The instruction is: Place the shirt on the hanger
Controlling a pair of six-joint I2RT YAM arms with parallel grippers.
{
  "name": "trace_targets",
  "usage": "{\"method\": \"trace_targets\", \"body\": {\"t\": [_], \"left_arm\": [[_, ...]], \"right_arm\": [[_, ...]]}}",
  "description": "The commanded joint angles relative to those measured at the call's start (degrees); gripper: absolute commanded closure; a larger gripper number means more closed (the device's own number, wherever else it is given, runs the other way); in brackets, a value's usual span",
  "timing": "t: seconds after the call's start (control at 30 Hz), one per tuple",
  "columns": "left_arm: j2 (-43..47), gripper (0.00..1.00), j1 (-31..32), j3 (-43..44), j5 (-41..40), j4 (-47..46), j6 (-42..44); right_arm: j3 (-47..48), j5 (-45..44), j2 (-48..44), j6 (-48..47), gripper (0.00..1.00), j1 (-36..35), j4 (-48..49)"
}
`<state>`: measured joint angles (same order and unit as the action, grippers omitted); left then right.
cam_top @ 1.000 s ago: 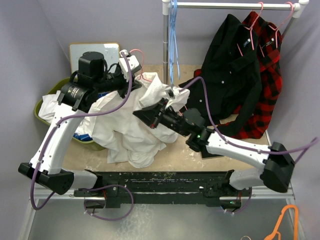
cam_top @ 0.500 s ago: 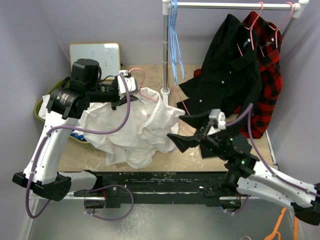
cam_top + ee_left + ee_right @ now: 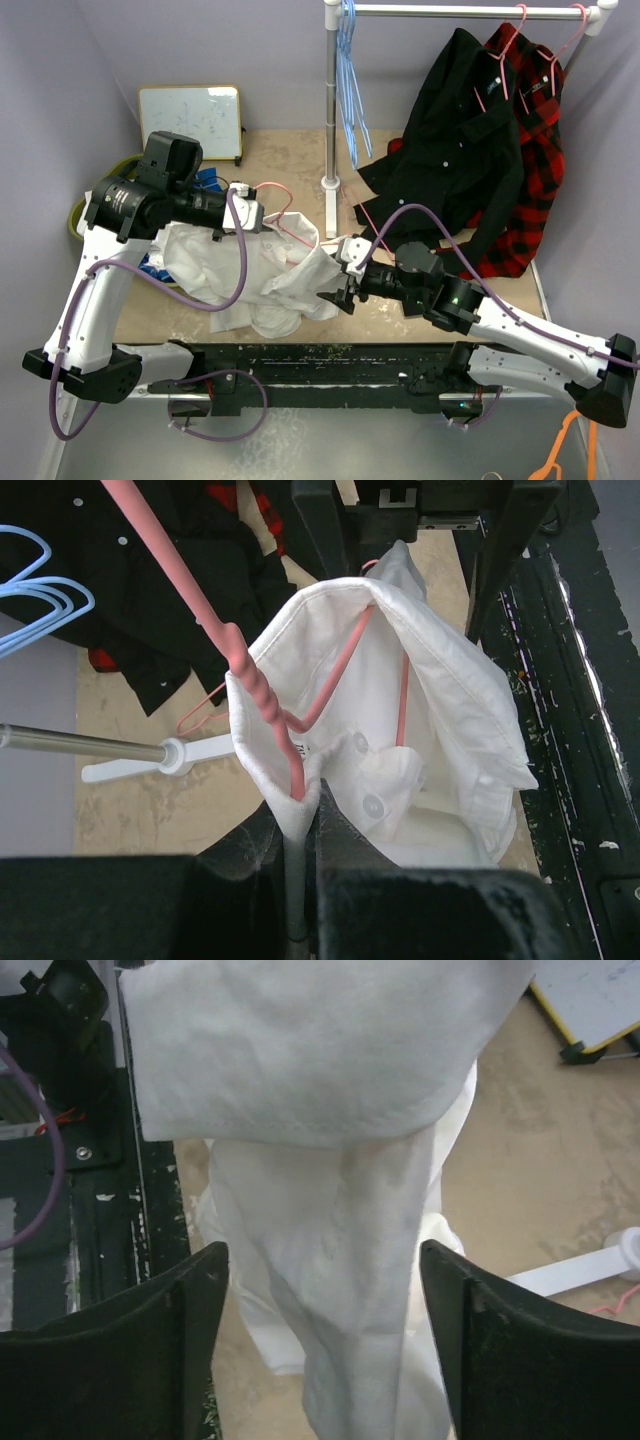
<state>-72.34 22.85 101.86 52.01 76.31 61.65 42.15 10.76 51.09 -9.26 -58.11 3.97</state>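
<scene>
Above tan tabletop [image 3: 290, 150], lavender walls [image 3: 200, 40]: left end effector [image 3: 301, 830] pinches shirt [image 3: 440, 720], hanger [image 3: 215, 615]; right end effector [image 3: 322, 1260] wide.

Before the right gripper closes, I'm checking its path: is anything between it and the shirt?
Nothing visible. The right gripper is open, and the shirt hangs straight ahead of it, with no other thing in between.

Most of the hanger [image 3: 255, 695] is buried inside the shirt [image 3: 270, 275]. Left of the shirt, a green bin [image 3: 78, 215] shows only a sliver of rim. Behind the shirt, the whiteboard's [image 3: 190, 115] writing is too small to read.
</scene>
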Motion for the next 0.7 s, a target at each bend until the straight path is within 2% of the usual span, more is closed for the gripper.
{"method": "trace_targets", "body": {"t": [0.0,0.1,0.13,0.23,0.3,0.33,0.4,0.53,0.6,0.67], "left_arm": [[1.18,1.00,-0.07,1.48,6.86,1.06,4.24],[1.19,1.00,-0.09,0.43,8.19,1.51,5.55],[1.26,1.00,-0.05,-0.13,8.34,1.49,5.87],[1.30,1.00,-0.09,-1.62,8.28,0.60,5.95],[1.21,1.00,-0.04,-2.08,8.27,0.22,5.95],[1.15,1.00,-0.07,-2.13,8.25,0.05,5.90],[0.94,1.00,-0.06,-2.12,8.73,-0.31,5.56],[0.45,1.00,-0.09,-2.11,9.71,-1.64,4.18],[0.27,1.00,-0.09,-2.19,9.98,-2.66,3.06],[0.02,1.00,-0.09,-2.13,10.06,-3.57,2.11]], "right_arm": [[5.66,5.41,2.27,-2.74,0.34,0.01,1.59],[5.92,6.00,3.64,-1.06,0.70,0.10,4.38],[6.07,6.09,3.62,-0.31,0.74,0.15,5.15],[6.27,6.66,2.71,1.75,0.69,0.11,6.74],[6.57,6.90,2.23,2.84,0.69,0.10,6.74],[6.81,6.82,2.17,3.22,0.74,0.10,6.49],[7.16,6.81,2.28,3.93,0.90,0.10,6.12],[8.17,6.73,3.51,5.67,0.92,0.16,5.92],[9.25,6.68,4.53,6.08,1.00,0.18,5.68],[10.58,6.28,5.53,6.32,1.00,0.19,5.40]]}}
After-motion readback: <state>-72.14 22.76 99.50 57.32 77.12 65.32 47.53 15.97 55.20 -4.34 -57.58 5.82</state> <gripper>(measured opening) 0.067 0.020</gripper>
